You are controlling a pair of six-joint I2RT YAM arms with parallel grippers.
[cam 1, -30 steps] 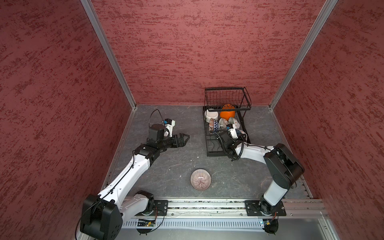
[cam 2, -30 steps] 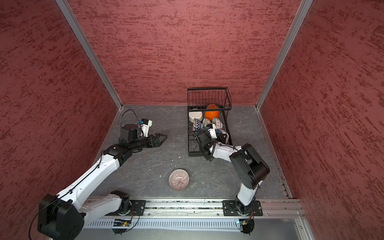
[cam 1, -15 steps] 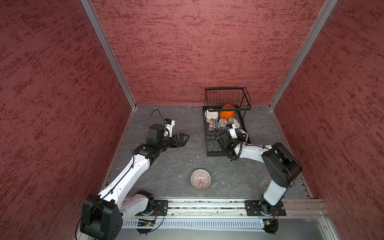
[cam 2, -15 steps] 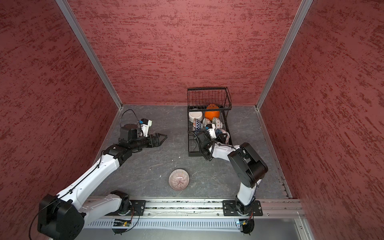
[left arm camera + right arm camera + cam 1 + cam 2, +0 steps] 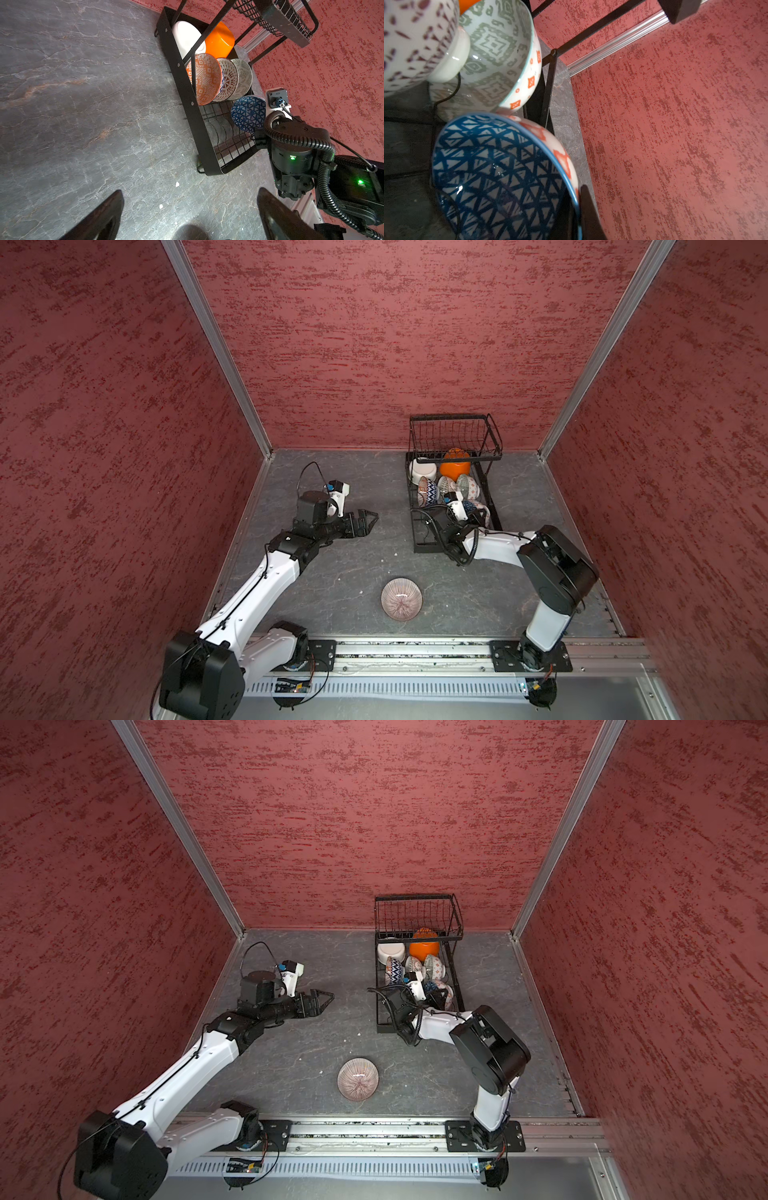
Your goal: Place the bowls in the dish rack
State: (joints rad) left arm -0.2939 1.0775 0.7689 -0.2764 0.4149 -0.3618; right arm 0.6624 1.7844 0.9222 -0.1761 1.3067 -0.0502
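Rough red walls (image 5: 374,344) box in a dark, veined stone tabletop (image 5: 340,572). Over its left half the left gripper (image 5: 369,523) hovers with jaws spread wide and nothing between them, well apart from every bowl. At the front centre a ribbed pinkish bowl (image 5: 401,599) sits upright on the table, not yet loaded. Further right, at the back, the dish rack (image 5: 187,93) holds a white bowl (image 5: 424,470) and an orange bowl (image 5: 455,467) under its upper basket (image 5: 453,435), then three patterned bowls (image 5: 226,79) on edge in a row. Inside the rack the right gripper (image 5: 578,217) is pinched on the rim of the blue-triangle bowl (image 5: 500,170), which leans just in front of the grey-green bowl (image 5: 496,54); whether they touch I cannot tell. To seat it well, I would lower it until the rim drops between two dividers (image 5: 220,128), match the neighbours' lean, release only once the wire bears it, then back straight out.
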